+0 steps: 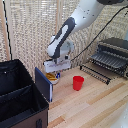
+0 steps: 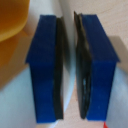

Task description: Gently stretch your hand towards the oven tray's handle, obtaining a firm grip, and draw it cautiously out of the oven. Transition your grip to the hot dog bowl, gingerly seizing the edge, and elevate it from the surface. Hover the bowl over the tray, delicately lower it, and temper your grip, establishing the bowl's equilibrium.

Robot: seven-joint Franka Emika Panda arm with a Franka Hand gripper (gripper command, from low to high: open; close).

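The hot dog bowl (image 1: 52, 76) is small and white, with yellow-orange food (image 2: 12, 22) in it. It sits near the blue panel at the exterior view's left, directly under my gripper (image 1: 54, 70). In the wrist view my gripper (image 2: 69, 65) has its blue fingers (image 2: 45, 65) and black pads drawn close, with the bowl's thin white edge (image 2: 68, 22) pinched between them. The oven (image 1: 115, 46) stands at the exterior view's right with its door down. The dark oven tray (image 1: 106, 60) sticks out of the oven's front. I cannot make out the tray's handle.
A red cup (image 1: 78, 82) stands on the wooden table (image 1: 90, 102) between the bowl and the oven. A big black box (image 1: 17, 95) with a blue panel (image 1: 44, 85) fills the exterior view's left. The oven's dropped door (image 1: 96, 73) juts toward the cup.
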